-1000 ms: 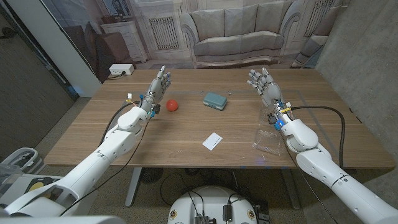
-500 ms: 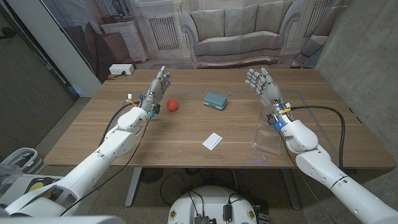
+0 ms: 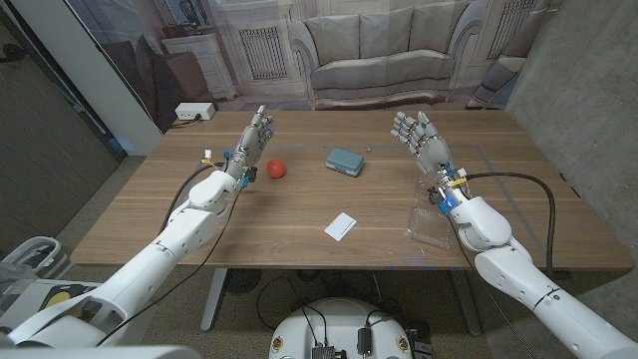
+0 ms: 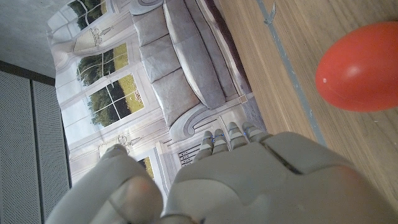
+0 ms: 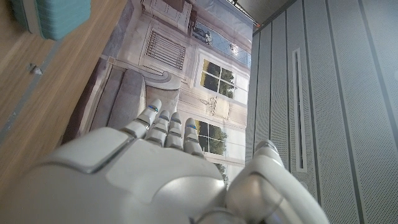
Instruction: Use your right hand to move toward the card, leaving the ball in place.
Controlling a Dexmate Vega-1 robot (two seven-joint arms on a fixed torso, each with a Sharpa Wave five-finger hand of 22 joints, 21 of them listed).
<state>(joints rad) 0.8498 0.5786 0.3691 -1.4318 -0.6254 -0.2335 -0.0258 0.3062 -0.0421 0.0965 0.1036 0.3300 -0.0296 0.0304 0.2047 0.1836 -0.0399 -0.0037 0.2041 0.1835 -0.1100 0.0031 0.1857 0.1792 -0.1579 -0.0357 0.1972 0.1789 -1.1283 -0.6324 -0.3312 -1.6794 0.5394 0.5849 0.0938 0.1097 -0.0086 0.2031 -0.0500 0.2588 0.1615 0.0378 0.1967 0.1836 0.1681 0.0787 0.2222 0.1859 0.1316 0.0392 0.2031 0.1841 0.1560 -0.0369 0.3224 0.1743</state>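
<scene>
Starting the approach: your right robot hand point(image 3: 421, 139) hovers empty, fingers spread, well apart from the white card point(image 3: 340, 226); next, sweep inward toward it, avoiding the red ball point(image 3: 275, 168).

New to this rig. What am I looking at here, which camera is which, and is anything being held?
A two-armed robot stands at a wooden table. The wide picture comes from its head camera; the other two come from cameras on each wrist, looking along the palm side of that hand. On the table lie a small red ball, a teal rectangular case, a white card and a clear plastic container. The left hand and right hand are both raised, fingers apart, holding nothing.
</scene>
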